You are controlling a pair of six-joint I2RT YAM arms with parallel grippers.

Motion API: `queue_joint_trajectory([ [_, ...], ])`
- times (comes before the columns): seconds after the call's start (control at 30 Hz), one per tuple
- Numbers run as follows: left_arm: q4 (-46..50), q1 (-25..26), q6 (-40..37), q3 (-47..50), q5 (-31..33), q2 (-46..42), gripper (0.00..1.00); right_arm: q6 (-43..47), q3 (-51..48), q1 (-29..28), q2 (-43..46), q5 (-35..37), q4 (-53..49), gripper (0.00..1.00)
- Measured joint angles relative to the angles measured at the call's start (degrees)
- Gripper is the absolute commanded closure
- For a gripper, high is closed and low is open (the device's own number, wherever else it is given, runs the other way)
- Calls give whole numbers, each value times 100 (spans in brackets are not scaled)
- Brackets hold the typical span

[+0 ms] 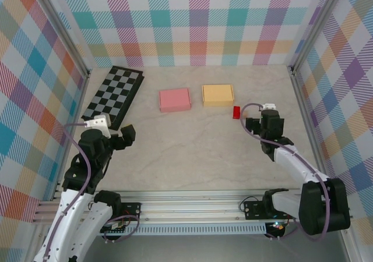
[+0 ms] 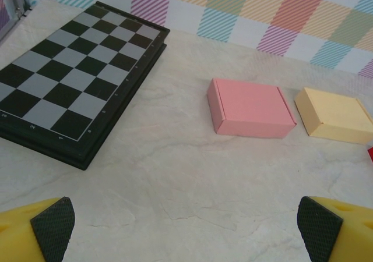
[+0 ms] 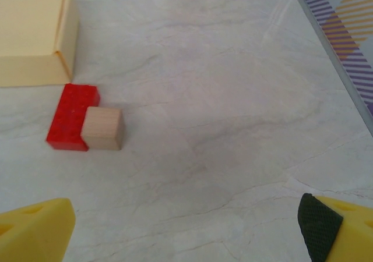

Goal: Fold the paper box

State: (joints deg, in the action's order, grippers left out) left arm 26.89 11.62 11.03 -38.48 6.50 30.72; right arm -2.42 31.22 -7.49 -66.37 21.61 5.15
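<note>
While the overhead view shows left gripper [image 1: 125,135] and right gripper [image 1: 256,124] wide open and empty, the pink paper box [image 1: 175,99] and yellow paper box [image 1: 217,94] lie side by side, apart, mid-table. Left wrist: a chessboard [image 2: 76,81] lies left of the pink paper box. Right wrist: a red brick [image 3: 71,117] touching a wooden cube [image 3: 104,128] sits just beside the yellow paper box — a careless reach might snag them.
</note>
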Motion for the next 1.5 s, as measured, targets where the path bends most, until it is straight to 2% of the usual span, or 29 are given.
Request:
queue_joint_trajectory([
  [0.2, 0, 70, -66, 0, 114, -9, 0, -955, -129, 1097, -981, -256, 1082, 0],
  [0.3, 0, 74, -90, 0, 157, -4, 0, -1106, -229, 1327, -1384, -461, 1412, 0],
  [0.53, 0, 101, -107, 0, 173, 94, 0, -1193, -407, 1351, -1495, -855, 2175, 0],
  [0.67, 0, 101, -107, 0, 168, 107, 0, -1095, -1058, 1351, -1305, -1217, 3115, 0],
  [0.8, 0, 101, -107, 0, 120, 122, 0, -820, -1582, 1349, -1292, -1847, 3853, 0],
  [1.0, 17, 101, -103, 0, 52, 144, 0, -247, -1635, 1180, -1349, -2785, 4579, 0],
  [1.1, 26, 101, -96, 0, 55, 142, 0, -15, -1635, 1047, -1403, -3080, 4723, 0],
  [1.23, 70, 101, -2, 0, 63, 118, 0, 46, -1519, 1027, -1757, -3134, 4859, 0],
  [1.33, 120, 101, 72, 0, 70, 92, 0, 151, -1128, 1025, -2107, -3283, 4481, 0],
  [1.5, 142, 101, 160, 0, 133, 101, 0, 164, -833, 992, -2129, -3154, 4275, 0],
])
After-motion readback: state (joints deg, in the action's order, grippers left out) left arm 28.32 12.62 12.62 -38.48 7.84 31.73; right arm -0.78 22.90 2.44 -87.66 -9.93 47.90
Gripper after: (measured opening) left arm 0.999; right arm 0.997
